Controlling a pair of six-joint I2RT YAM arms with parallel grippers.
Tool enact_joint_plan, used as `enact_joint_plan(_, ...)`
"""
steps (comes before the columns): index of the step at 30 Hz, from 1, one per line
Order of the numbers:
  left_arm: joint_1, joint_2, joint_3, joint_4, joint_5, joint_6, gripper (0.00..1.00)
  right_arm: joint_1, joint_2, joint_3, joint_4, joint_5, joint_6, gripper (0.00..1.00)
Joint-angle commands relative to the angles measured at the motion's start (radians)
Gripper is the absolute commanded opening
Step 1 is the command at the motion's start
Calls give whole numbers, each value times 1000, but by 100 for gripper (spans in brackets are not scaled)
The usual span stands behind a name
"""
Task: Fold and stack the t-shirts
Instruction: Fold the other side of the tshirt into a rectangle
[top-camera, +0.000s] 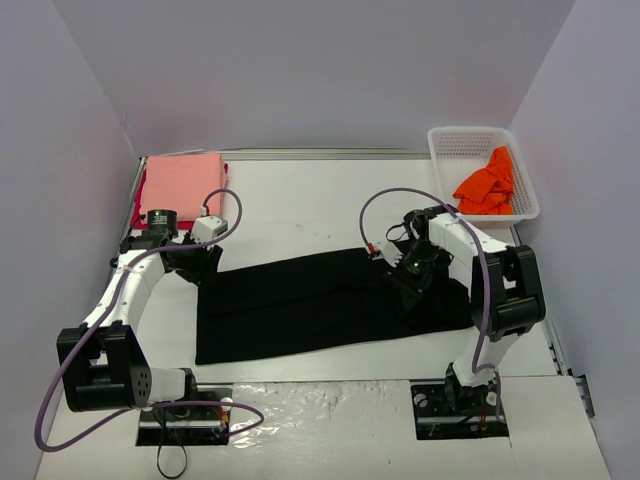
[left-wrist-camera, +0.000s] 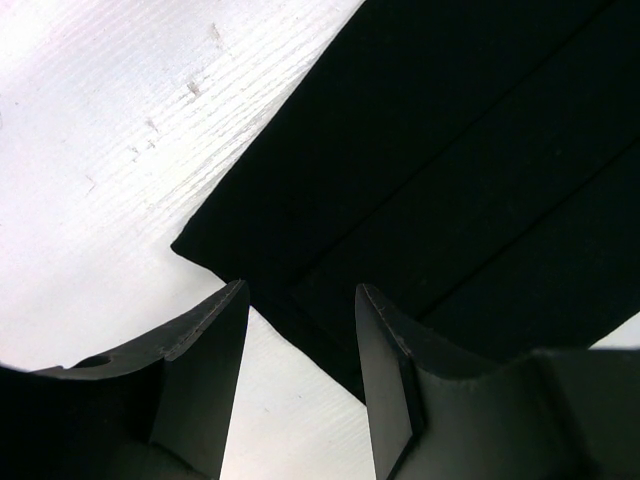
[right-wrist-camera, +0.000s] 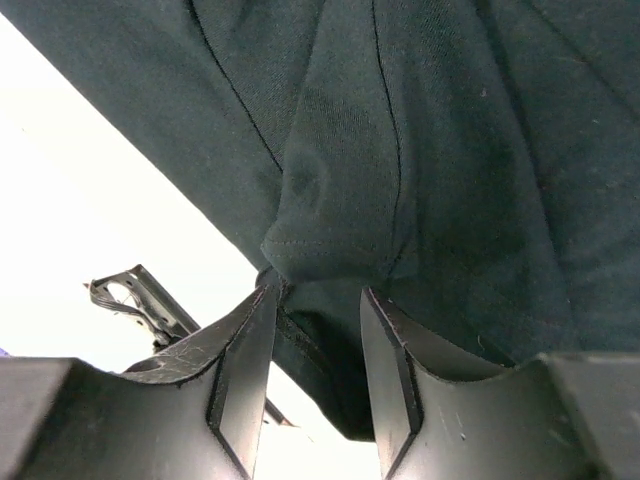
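- Black item in work: the black shirt (top-camera: 320, 305) lies flat across the middle of the table (top-camera: 300, 195). It is folded lengthwise into a band running from 9 to 3 o'clock, with 12 taken as away from the arm bases. Judgement: the long folds are complete and the crosswise fold remains.
- Left gripper (top-camera: 203, 262): positioned at the band's 9 o'clock end, over its far corner. The jaws stand partway apart and straddle the cloth edge. Bare table shows between the fingers (left-wrist-camera: 205, 370), so nothing is clamped.
- Right gripper (top-camera: 408, 283): positioned over the band toward 3 o'clock. The jaws stand partway apart, with the tips at a stitched hem fold. Cloth lies in the gap, but no pinch is visible.
- Reason for this placement, as judged: with one gripper near each end, both ends can be lifted together and the band can fold over without twisting.
- Pink shirt (top-camera: 182, 185): folded at 10 o'clock on top of the red shirt (top-camera: 141, 195), which shows only as an edge along its side. This is the stack, and it is kept away from the work area.
- Orange shirt (top-camera: 487, 188): crumpled in the basket (top-camera: 450, 140) at 2 o'clock, not yet folded.
- Caution: the band has several layers. A pinch that takes only the top layer would likely pull the fold open.
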Motion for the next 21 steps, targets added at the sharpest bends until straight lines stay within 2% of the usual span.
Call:
enact_joint_plan(1, 5, -24, 1, -18, 24, 19, 45, 10, 31, 8, -50, -3, -4, 36)
enact_joint_plan(11, 4, -22, 1, -21, 24, 20, 46, 17, 89, 17, -30, -14, -4, 36)
enact_joint_plan(13, 4, -22, 1, -21, 24, 20, 46, 17, 86, 16, -27, -11, -1, 30)
enact_joint_plan(14, 4, -22, 1, -19, 24, 20, 46, 19, 77, 14, -25, -11, 1, 21)
enact_joint_plan(16, 5, -22, 1, -21, 27, 22, 46, 19, 71, 16, -28, -11, 5, 12)
enact_joint_plan(17, 5, -22, 1, -21, 25, 22, 46, 19, 65, 17, -28, -11, 7, 4)
enact_joint_plan(21, 5, -24, 1, -21, 28, 23, 46, 28, 46, 20, -31, -5, 20, 0)
